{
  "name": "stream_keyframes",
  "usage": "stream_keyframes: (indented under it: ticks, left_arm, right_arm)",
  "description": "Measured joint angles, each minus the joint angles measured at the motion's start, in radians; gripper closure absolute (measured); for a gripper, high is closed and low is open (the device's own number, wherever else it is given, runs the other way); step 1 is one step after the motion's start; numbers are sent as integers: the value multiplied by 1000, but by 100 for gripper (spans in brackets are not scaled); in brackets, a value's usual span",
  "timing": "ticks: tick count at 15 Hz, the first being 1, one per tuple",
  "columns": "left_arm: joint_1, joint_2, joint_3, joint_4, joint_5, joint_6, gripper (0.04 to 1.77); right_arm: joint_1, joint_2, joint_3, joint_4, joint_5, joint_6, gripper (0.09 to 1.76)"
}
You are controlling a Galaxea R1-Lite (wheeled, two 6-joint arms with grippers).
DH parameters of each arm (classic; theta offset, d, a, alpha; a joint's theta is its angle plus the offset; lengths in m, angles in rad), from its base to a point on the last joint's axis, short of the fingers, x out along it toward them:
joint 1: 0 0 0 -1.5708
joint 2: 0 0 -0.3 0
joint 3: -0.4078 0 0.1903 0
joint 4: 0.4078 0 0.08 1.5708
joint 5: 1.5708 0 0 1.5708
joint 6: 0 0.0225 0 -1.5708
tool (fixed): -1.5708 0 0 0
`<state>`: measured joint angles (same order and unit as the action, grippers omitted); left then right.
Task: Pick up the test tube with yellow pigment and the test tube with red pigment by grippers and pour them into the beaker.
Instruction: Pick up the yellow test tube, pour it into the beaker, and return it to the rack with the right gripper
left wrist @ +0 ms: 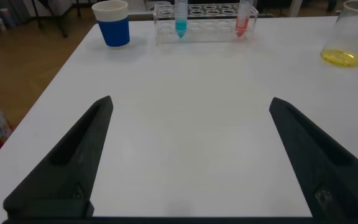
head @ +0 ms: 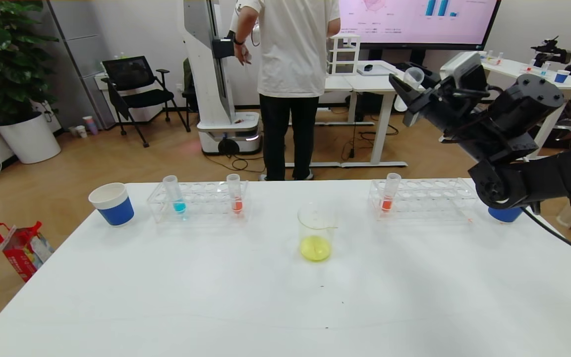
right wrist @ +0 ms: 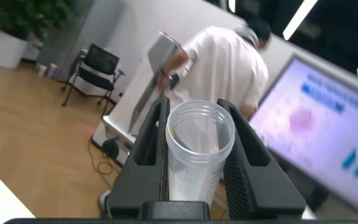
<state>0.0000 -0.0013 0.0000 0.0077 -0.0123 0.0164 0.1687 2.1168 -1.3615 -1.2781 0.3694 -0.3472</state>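
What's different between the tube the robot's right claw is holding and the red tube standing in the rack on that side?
The held tube looks empty and is raised, clamped in the right gripper; the red tube holds orange-red liquid and stands in the rack on the table. Both are slim, clear, wide-rimmed tubes.

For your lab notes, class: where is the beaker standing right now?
In the head view, the beaker stands near the table's middle, between and in front of the two test tube racks, with yellow liquid at its bottom.

Bare table (head: 246, 297) before beaker (head: 316, 233), racks (head: 199, 201) and cups (head: 112, 203) behind.
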Motion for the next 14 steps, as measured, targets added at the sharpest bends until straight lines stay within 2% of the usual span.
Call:
stream_keyframes:
  ticks: [3,6,8,10,12,14]
  left_arm:
    - [0,0,0,0,0,0,6]
    - [0,0,0,0,0,0,6]
    - [0,0,0,0,0,0,6]
    - [0,0,0,0,0,0,6]
    - [0,0,0,0,1,0,6]
    - [0,0,0,0,0,0,6]
  right_arm:
    - [-29,-64,98,188,-237,187,134]
    - [-55,-117,148,352,-344,269,134]
    - [-63,-142,167,372,-351,304,134]
    - [-101,-168,221,377,-292,299,134]
    - [-173,-190,265,367,-193,298,134]
    - [-253,-199,279,366,-164,298,134]
